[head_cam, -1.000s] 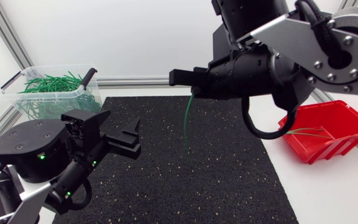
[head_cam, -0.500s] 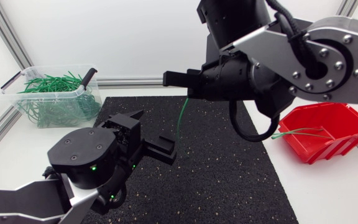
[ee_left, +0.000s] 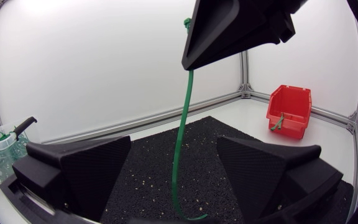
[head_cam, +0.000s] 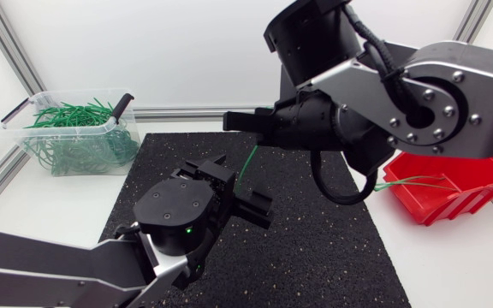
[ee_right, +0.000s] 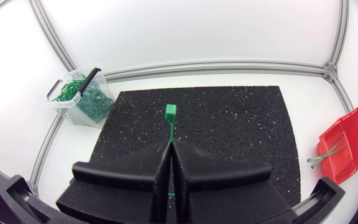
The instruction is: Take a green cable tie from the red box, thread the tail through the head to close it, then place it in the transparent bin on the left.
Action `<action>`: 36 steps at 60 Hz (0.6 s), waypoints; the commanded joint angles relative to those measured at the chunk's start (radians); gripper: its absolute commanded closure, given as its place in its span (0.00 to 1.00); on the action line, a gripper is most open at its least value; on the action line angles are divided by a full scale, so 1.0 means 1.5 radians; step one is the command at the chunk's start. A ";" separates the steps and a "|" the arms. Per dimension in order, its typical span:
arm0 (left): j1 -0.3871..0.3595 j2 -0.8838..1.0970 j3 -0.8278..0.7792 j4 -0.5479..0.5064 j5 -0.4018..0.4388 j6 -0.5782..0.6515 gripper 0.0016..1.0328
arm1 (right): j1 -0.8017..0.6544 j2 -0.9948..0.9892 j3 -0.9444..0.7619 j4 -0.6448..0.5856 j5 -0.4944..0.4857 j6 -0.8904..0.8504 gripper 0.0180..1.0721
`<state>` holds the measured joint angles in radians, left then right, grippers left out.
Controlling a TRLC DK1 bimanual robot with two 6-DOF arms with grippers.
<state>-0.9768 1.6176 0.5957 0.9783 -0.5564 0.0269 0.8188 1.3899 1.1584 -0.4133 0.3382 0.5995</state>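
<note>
So the green cable tie [ee_left: 180, 143] is out of the red box [head_cam: 452, 184], pinched in my right gripper [ee_right: 169, 144] and dangling inside my wide-open left gripper [head_cam: 232, 184], but threading it and dropping it in the bin [head_cam: 67, 127] aren't done yet.

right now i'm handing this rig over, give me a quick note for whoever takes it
Right gripper: shut on a green cable tie, held above the black mat, tail hanging down.
Left gripper: open, fingers either side of the tail, not touching it.
Done: tie is out of the red box; another tie lies there.
Left: thread tail through head, place in the transparent bin.
</note>
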 commanded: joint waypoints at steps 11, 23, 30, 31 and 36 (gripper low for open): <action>0.014 0.017 0.040 0.020 -0.015 0.011 0.18 | 0.017 -0.003 -0.012 0.010 0.020 0.018 0.95; 0.025 0.028 0.051 0.019 -0.014 0.014 0.34 | 0.017 -0.001 -0.019 0.015 0.022 0.017 0.95; 0.025 0.034 0.055 0.019 -0.015 0.014 0.42 | 0.021 -0.001 -0.019 0.017 0.026 0.017 0.95; 0.025 0.034 0.055 0.019 -0.015 0.014 0.43 | 0.021 -0.001 -0.018 0.017 0.026 0.017 0.95; 0.025 0.038 0.060 0.019 -0.014 0.017 0.49 | 0.022 -0.001 -0.016 0.017 0.028 0.017 0.95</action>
<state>-0.9436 1.6543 0.6529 0.9924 -0.5671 0.0303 0.8391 1.3895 1.1553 -0.3923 0.3683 0.5995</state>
